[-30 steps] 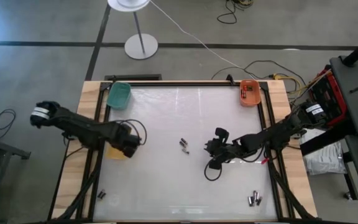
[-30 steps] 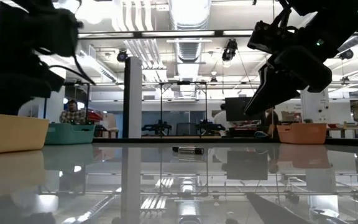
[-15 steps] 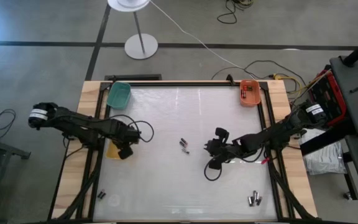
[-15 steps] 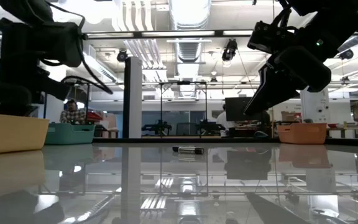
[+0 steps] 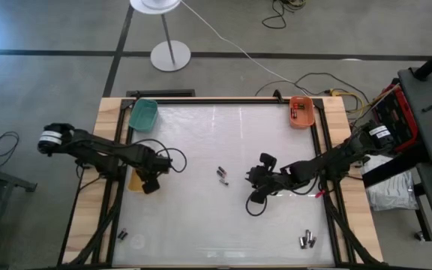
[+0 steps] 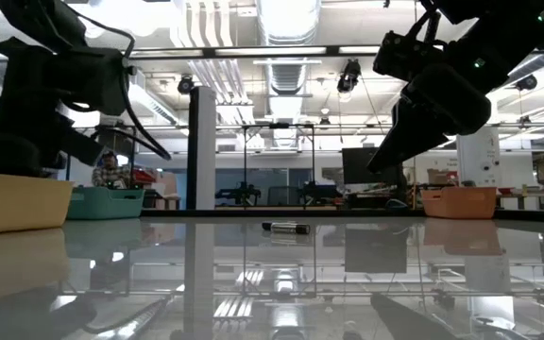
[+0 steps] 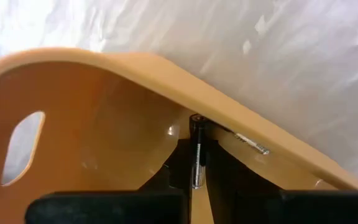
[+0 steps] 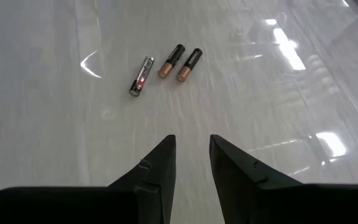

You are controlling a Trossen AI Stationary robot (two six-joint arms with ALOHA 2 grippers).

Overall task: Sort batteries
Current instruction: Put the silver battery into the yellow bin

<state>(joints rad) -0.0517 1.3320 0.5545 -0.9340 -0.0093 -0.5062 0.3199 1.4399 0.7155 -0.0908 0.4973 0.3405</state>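
My left gripper (image 5: 150, 181) hangs over the yellow bin (image 5: 136, 182) at the table's left side, shut on a small dark and silver battery (image 7: 196, 152). A second battery (image 7: 248, 142) lies inside the bin by its wall. Right of the table's middle, my right gripper (image 8: 192, 163) stands open above the white top, pointing at three loose batteries (image 8: 166, 67), which also show in the high view (image 5: 222, 175). Nothing is between its fingers. My left gripper pinches the battery's lower half (image 7: 196, 169) between its two fingers. The fingers come from above, pointing down into the bin, and the battery lies along them. Its free end (image 7: 196, 119) sticks out past the fingertips, close to the bin's inner wall; whether it touches I cannot tell.
A green bin (image 5: 143, 114) stands at the far left corner and an orange bin (image 5: 301, 111) with batteries at the far right. More batteries lie near the front right (image 5: 307, 240) and front left (image 5: 123, 235). The stretch of table between the arms holds only the three loose batteries.
My left gripper has sunk toward the yellow bin and rolled about its own axis, still shut on the battery. My right arm has kept its place.
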